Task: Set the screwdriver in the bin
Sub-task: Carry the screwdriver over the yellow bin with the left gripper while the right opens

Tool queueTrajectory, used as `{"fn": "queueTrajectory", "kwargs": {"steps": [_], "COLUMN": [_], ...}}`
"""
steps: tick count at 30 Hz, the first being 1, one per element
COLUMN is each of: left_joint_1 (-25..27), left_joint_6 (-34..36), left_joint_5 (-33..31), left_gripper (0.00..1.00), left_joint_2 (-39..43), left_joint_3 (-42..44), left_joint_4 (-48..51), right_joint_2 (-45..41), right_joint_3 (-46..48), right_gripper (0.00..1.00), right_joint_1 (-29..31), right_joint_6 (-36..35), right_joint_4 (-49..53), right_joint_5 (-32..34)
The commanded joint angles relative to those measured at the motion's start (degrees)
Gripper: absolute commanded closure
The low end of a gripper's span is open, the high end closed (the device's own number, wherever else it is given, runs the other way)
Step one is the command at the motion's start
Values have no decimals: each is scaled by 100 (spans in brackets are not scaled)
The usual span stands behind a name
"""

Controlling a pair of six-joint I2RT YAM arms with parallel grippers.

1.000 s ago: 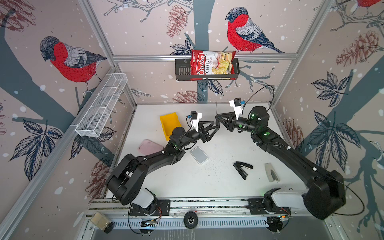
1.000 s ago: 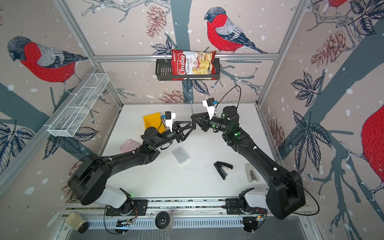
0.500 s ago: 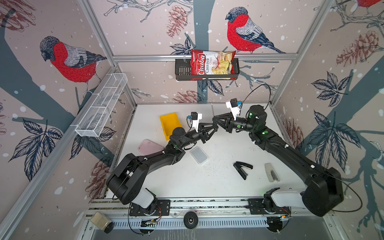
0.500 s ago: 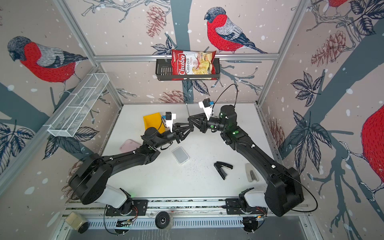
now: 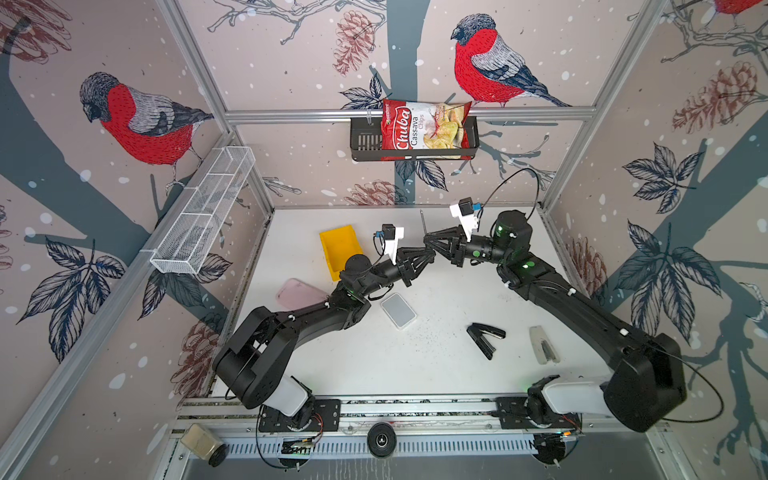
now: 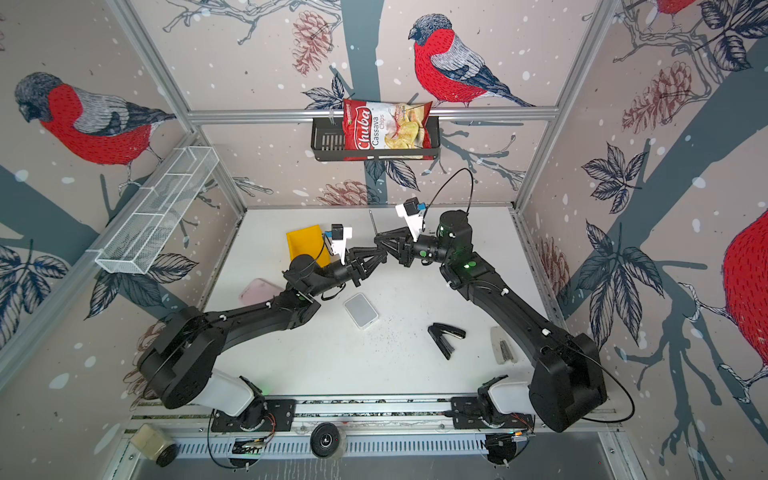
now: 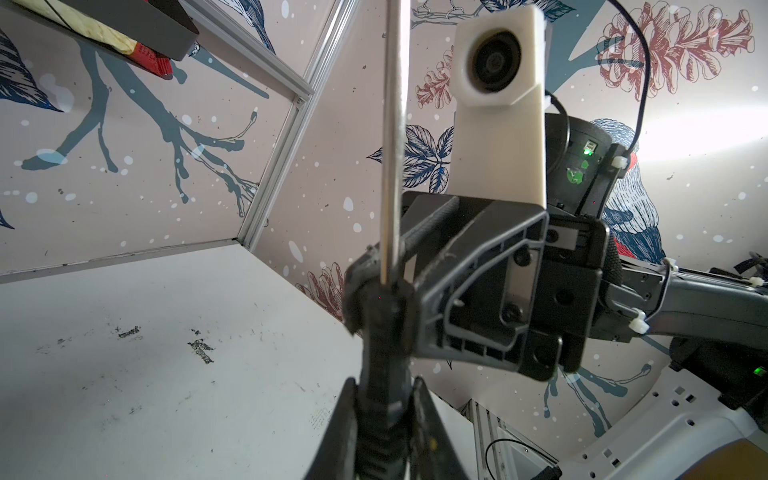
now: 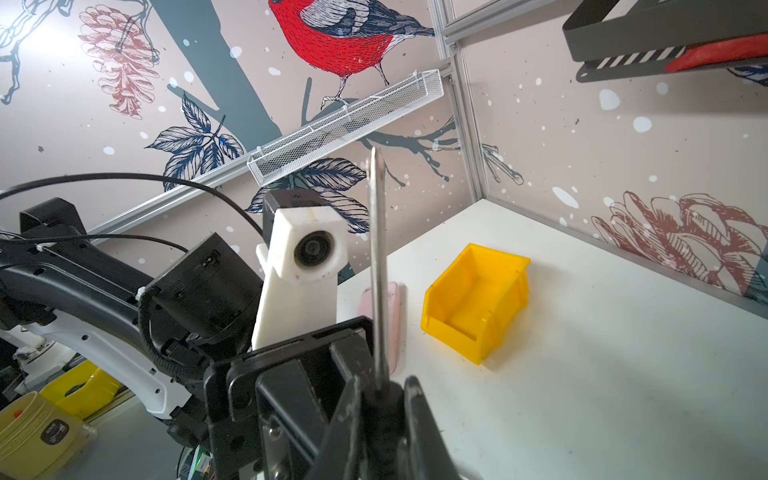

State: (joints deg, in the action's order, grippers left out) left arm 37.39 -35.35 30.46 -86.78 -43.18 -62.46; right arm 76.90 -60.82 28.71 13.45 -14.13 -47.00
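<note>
Bird-papered walls (image 5: 291, 62) enclose a scuffed white tabletop (image 5: 436, 365). The left gripper (image 5: 431, 250) and right gripper (image 5: 428, 241) meet above its centre, both clamped on the slim black-handled screwdriver (image 8: 377, 270), shaft upright. The yellow plastic bin (image 5: 336, 246) sits at their nine o'clock, apart.

Left wrist view cuts off the screwdriver (image 7: 393, 137) tip; its handle is blurred.

Straight above the yellow bin (image 5: 337, 248) the way down is open. Just right of the bin, the left gripper (image 5: 432, 252) and right gripper (image 5: 428, 241) meet on the screwdriver (image 5: 423, 222). The left arm's wrist (image 5: 358, 266) crowds the bin's near corner. Behind the bin the table (image 5: 299, 226) lies bare.
</note>
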Motion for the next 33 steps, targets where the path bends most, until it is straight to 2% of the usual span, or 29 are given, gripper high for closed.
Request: {"fn": "queueTrajectory", "kwargs": {"steps": [1,8,10,12,17,25,30,33], "left_joint_1": [-37,-304,-416,-549,-960,-1354,-1408,-1515], "left_joint_6": [196,443,561,720,1104,1422,1330,842], "left_joint_5": [-211,-564,-677,-877,-1386,-2427,-3240,-3647], "left_gripper": [100,100,100,100,100,100,100,100], "left_joint_2": [81,467,641,848,1355,1668,1321,1047], "left_joint_3": [31,193,255,274,220,69,-424,-732], "left_joint_4": [93,791,1109,1630,3053,4581,5604,6075], "right_joint_2": [-65,-411,-481,-684,-810,-581,-176,51], "right_joint_3": [32,399,534,687,950,773,423,263], "right_gripper": [72,20,8,2,0,0,0,0], "right_joint_1": [-1,-6,-3,-2,167,883,1416,1628], "right_joint_6": [48,-79,-177,-218,-581,-1524,-2070,-2240], "right_joint_4": [-144,-448,-540,-717,-1139,-866,-500,-411], "right_joint_5": [116,516,624,692,963,1817,2295,2446]}}
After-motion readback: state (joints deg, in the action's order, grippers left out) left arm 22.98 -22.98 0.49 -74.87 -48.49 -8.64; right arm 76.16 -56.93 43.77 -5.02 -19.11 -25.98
